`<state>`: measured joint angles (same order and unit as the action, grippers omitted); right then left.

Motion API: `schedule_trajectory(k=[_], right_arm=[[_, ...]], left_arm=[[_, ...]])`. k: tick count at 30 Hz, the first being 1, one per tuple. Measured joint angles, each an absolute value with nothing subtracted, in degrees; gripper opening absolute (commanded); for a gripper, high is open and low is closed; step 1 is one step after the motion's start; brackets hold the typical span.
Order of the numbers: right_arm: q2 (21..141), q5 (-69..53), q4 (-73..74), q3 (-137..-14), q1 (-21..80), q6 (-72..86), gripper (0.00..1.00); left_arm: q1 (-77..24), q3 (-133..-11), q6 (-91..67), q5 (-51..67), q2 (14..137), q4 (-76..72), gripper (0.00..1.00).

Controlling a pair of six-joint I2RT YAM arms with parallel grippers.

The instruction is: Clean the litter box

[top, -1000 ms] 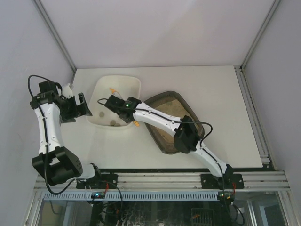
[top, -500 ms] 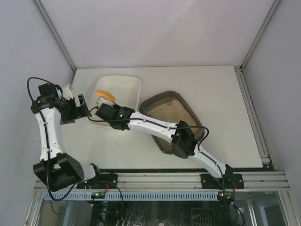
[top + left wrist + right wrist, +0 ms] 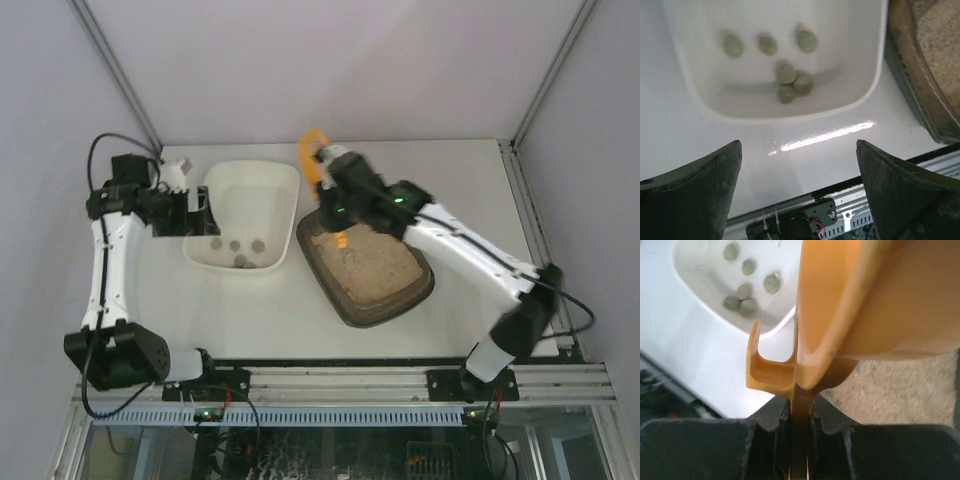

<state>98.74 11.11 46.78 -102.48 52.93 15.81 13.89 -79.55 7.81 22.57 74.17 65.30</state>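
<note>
Over litter box point(image 3: 352, 312), right hand point(image 3: 799, 426) pinching scoop point(image 3: 865, 300)

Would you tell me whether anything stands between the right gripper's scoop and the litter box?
Nothing visible does: the right gripper, shut on the scoop, holds it raised by the far end of the litter box, and the litter lies uncovered.

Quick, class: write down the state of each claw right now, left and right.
Left claw: open, holding nothing.
Right claw: closed on the handle of the orange scoop.
</note>
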Motion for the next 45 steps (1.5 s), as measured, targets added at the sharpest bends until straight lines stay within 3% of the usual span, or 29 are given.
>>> schedule_trajectory(k=[4, 8, 18, 25, 33, 45], right_arm=[[82.43, -8.73, 42.39, -84.68, 39.83, 29.69, 0.00], [76.60, -22.15, 41.78, -74.13, 33.65, 40.25, 0.00], [76.49, -39.07, 42.78, -69.45, 26.87, 48.47, 0.00], [77.06, -45.60, 44.47, -63.07, 22.41, 50.35, 0.00], [77.82, -48.66, 44.71, -61.63, 20.82, 51.22, 0.00], [85.78, -54.85, 36.56, -59.83, 19.79, 58.26, 0.00]], left_arm=[[4.14, -89.03, 9.82, 22.87, 82.52, 66.19, 1.00], [-2.00, -102.65, 10.02, 23.73, 94.48, 67.00, 1.00], [-17.91, -135.48, 10.17, 22.41, 125.47, 66.50, 1.00], [-26.30, -137.03, 7.16, 21.67, 131.13, 57.80, 1.00], [-26.63, -137.71, 0.49, 25.08, 139.83, 45.95, 1.00], [-28.45, -132.86, 1.06, 36.47, 142.91, 42.44, 1.00]])
